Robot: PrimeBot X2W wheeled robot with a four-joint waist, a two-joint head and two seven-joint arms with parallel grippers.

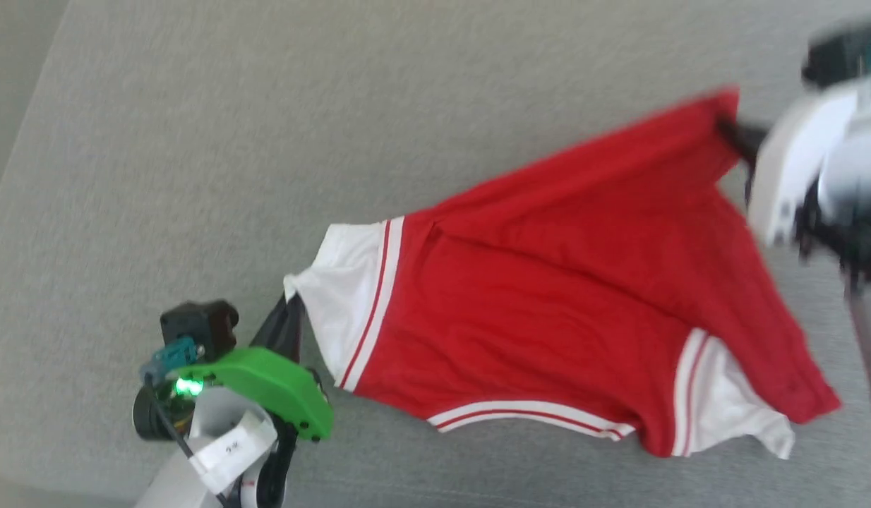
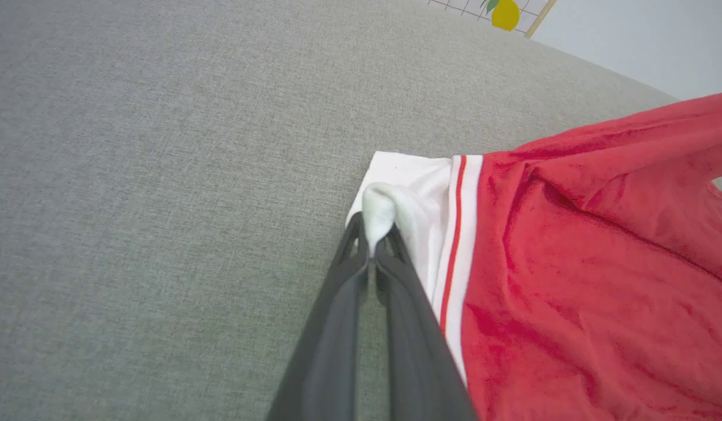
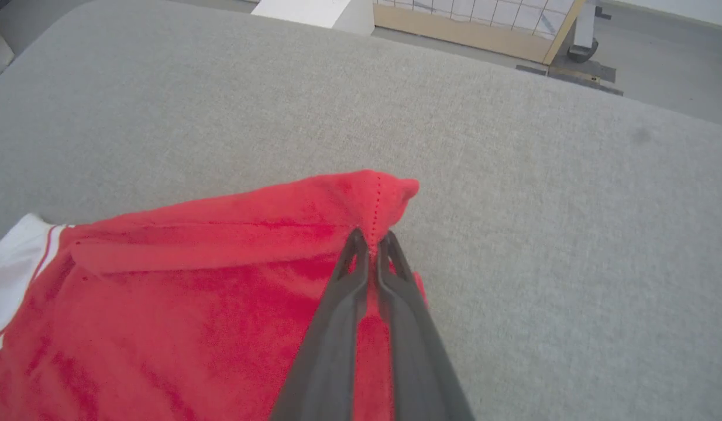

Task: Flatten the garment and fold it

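The jersey [image 1: 548, 303] is stretched across a grey cushion [image 1: 266, 141], caught at two ends. At its white end the left gripper [image 1: 292, 310] has both dark fingers pressed together on a bunched tip of the sleeve [image 2: 408, 193]. In the left wrist view, white cloth bulges up from between the fingertips [image 2: 352, 241]. At the jersey's far end the right gripper [image 3: 372, 241] pinches a red corner [image 3: 390, 190], its fingers closed on the cloth just beside a stitched seam. A long fold runs along the jersey between the two grips. The second sleeve [image 1: 732, 406] lies at the jersey's near edge, next to a striped band [image 1: 520, 413].

In the head view the right arm [image 1: 817, 162] is smeared by blur, and its fingers are no more than a dark stub at the jersey's corner. The side of the jersey facing up is plain red, and the side beneath is hidden. Both wrist views cut the jersey off at their edges. Whether the jersey's middle rests on the cushion or hangs just clear of it cannot be told.
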